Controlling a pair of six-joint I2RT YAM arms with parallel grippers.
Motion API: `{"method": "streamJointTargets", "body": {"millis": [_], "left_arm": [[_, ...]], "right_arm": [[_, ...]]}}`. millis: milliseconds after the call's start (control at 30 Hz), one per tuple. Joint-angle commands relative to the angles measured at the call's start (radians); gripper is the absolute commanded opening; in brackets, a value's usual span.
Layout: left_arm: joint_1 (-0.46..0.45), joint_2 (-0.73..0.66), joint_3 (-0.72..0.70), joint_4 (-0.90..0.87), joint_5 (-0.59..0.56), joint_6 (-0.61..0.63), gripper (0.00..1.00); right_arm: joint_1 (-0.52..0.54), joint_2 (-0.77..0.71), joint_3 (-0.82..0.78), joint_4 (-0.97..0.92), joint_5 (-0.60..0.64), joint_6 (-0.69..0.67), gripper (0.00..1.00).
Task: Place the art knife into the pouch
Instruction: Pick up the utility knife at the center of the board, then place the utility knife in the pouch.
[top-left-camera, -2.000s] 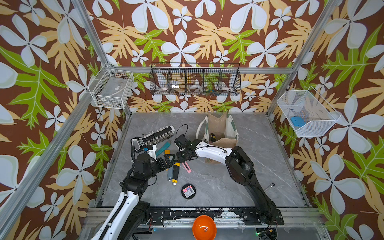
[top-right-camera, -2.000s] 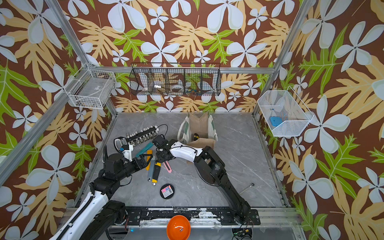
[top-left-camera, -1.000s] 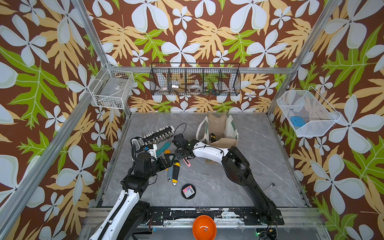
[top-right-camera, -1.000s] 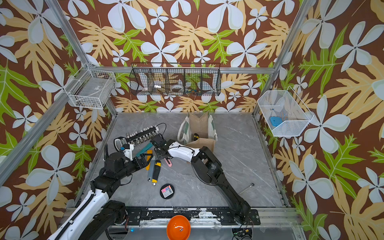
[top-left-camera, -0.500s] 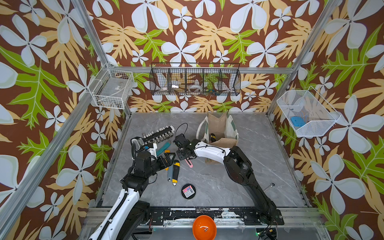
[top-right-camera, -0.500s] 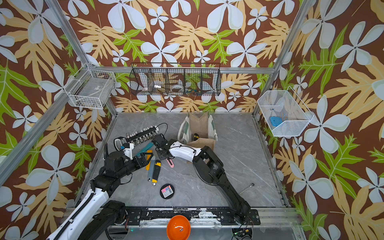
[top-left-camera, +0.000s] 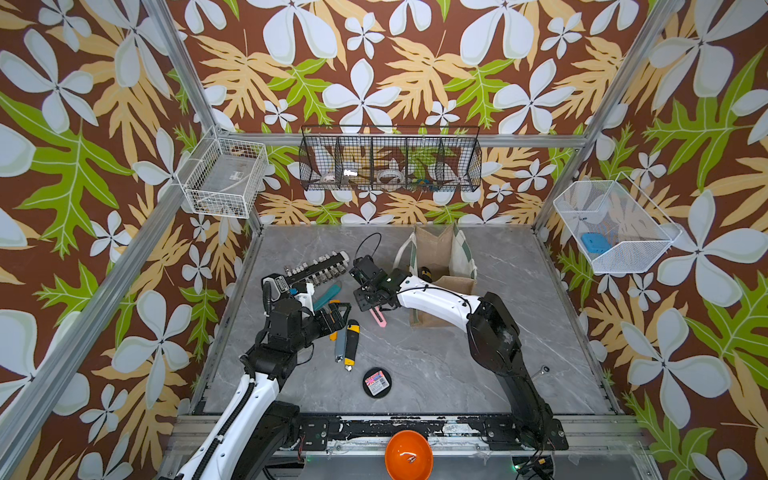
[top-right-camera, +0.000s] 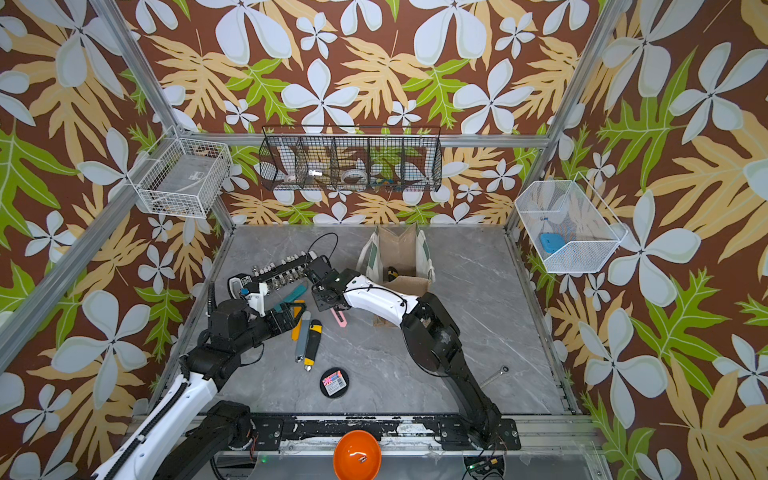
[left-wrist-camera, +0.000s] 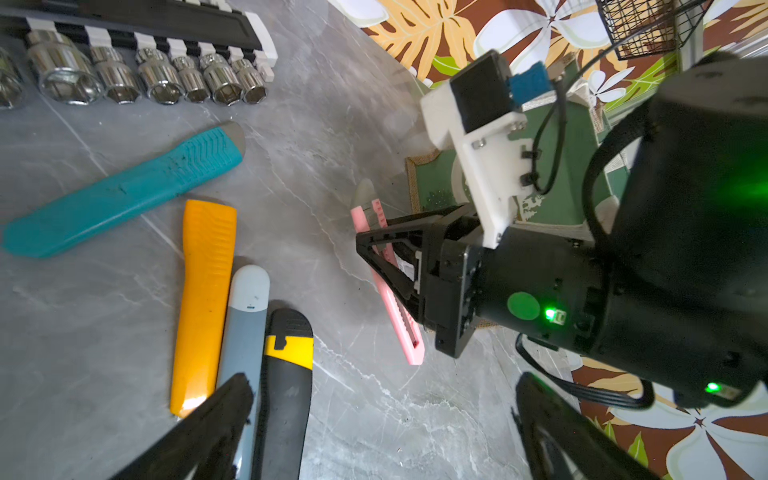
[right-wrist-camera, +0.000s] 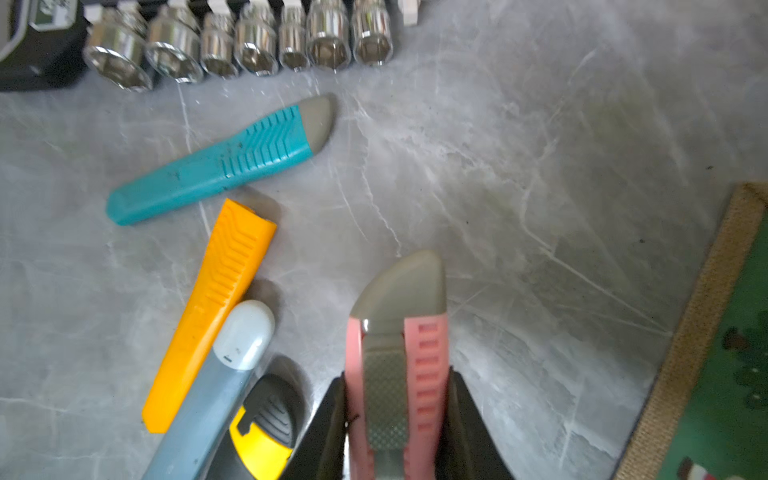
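The art knife (right-wrist-camera: 424, 353), pink w/ a grey tip, is gripped by the right hand (right-wrist-camera: 397, 382). Its fingers (right-wrist-camera: 467, 428) are closed on the two long sides of the handle, as shown in the right wrist view. In both top views the knife is found near the ctr of the frame, w/ its pink end (top-left-camera: 380, 318) poking out below the hand. It is lifted off the surface (top-left-camera: 415, 361).

The pouch (top-left-camera: 434, 249) is seen upper-middle, at the back of the surface, w/ its mouth open upward. It is placed just right of the right hand. The knife is outside it & apart from it. A dark item w/ yellow (top-left-camera: 424, 272) is seen inside.

The left hand (left-wrist-camera: 384, 379) is held wide open, left of ctr in the top views, w/ nothing btwn its fingers (left-wrist-camera: 216, 419).

Next to it three more knives are laid side by side: orange (left-wrist-camera: 203, 307), grey-blue (left-wrist-camera: 245, 332), black & yellow (left-wrist-camera: 286, 374). A teal knife (left-wrist-camera: 124, 195) is laid just above them in the top views, and a rail of sockets (left-wrist-camera: 145, 75) above that. A round black tin (top-left-camera: 377, 383) is set lower-middle, and an orange bowl (top-left-camera: 408, 455) at the bottom edge.
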Motion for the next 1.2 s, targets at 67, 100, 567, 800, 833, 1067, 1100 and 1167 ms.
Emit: {"method": "streamJointTargets", "body": {"millis": [67,100,567,800,833,1067,1100,1167], "left_arm": [[0.003,-0.007,0.031,-0.009,-0.015,0.018,1.0],[0.002,-0.006,0.036,-0.009,-0.01,0.013,1.0],[0.002,0.12,0.232,-0.033,0.024,0.028,1.0],[0.002,0.197,0.292,-0.034,0.031,0.047,1.0],[0.002,0.211,0.297,-0.029,0.035,0.046,1.0],[0.002,0.277,0.325,-0.002,0.061,0.045,1.0],[0.002,0.283,0.33,0.0,0.062,0.044,1.0],[0.003,0.298,0.34,0.004,0.064,0.046,1.0]], "right_arm": [[0.0,-0.045,0.076,-0.037,0.055,0.008,0.29],[0.0,-0.049,0.097,-0.048,0.06,0.004,0.29],[-0.071,-0.154,0.361,-0.1,0.21,-0.084,0.26],[-0.105,-0.317,0.163,0.005,0.43,-0.115,0.25],[-0.108,-0.347,0.116,0.028,0.457,-0.113,0.25],[-0.183,-0.472,-0.146,0.088,0.42,-0.019,0.25],[-0.197,-0.484,-0.177,0.092,0.409,0.0,0.25],[-0.222,-0.502,-0.232,0.118,0.387,0.016,0.24]]}}
